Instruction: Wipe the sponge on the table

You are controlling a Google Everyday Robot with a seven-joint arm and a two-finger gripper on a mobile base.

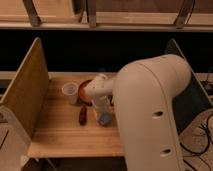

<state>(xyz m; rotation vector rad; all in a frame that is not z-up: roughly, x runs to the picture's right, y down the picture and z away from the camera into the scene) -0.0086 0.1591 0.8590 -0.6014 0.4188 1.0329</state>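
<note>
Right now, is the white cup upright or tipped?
Upright: the cup stands rim up on the table. The gripper is down at the sponge.

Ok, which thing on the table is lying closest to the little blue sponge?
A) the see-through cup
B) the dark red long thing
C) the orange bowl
B: the dark red oblong object lies on the table just beside the sponge, while the cup and the orange bowl sit farther back. The gripper is right above the sponge.

Dark wall (100, 55) beneath wooden shelving (125, 19) (dim, warm light)
</note>
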